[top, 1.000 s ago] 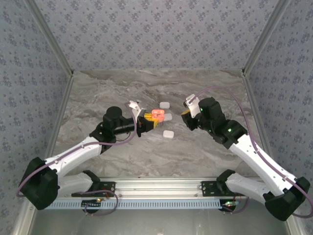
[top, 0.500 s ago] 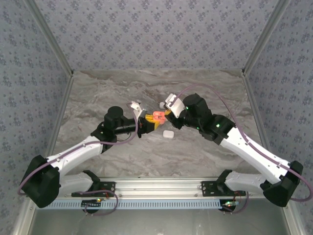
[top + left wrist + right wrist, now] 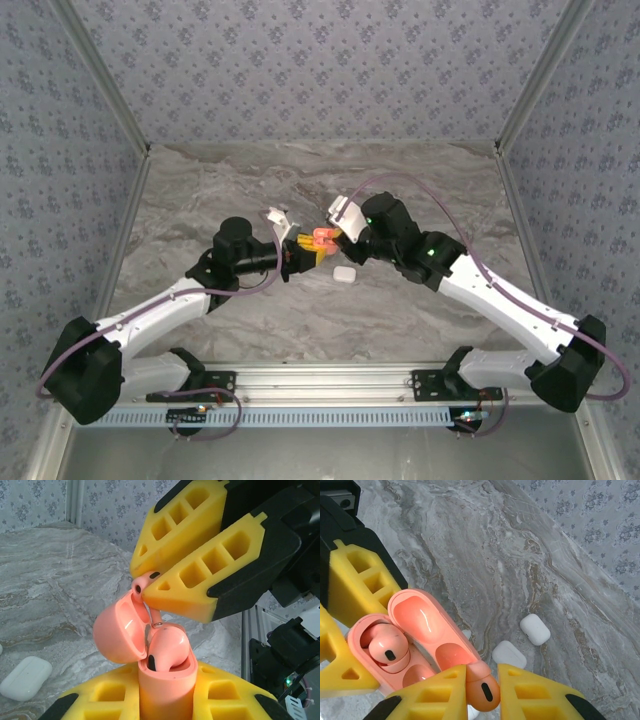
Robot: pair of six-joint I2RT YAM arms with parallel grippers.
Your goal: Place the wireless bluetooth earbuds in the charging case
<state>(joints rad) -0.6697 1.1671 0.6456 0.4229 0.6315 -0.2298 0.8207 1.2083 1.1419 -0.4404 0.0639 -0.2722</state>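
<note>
Left gripper [image 3: 301, 250]: its fingers are clamped on the orange-pink charging case [image 3: 165, 692], which is held upright with the lid swung open.
Seated earbud [image 3: 167, 647]: one orange earbud is already lodged in the case.
Right gripper [image 3: 339, 236]: it is pinched shut on the second orange earbud [image 3: 483, 687], whose stem is aimed down at the case mouth, just beside the lid.
Table [image 3: 470, 540]: two white cases [image 3: 535, 629] are left lying near each other.

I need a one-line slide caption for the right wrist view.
Right tool holds an orange-red plastic earbud at the open orange-red charging case, its twin earbud already seated.
</note>
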